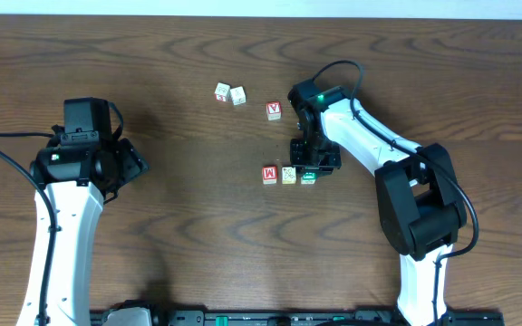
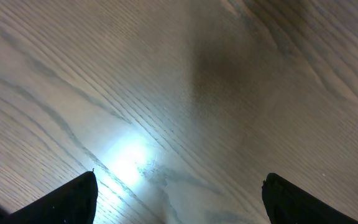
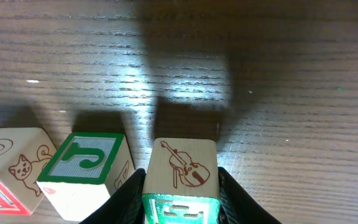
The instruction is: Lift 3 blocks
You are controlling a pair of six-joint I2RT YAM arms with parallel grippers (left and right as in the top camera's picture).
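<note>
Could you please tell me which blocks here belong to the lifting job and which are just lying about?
Job: red M block, cream block, green block gripped by the right gripper.
Lying about: lone red block farther back, two pale blocks.

A dark, wood-grain table (image 1: 198,208) fills every view, with bright glare patches on its surface.

Red-letter cube (image 1: 274,110); pale cube (image 1: 238,95) beside second cube (image 1: 222,91).
</note>
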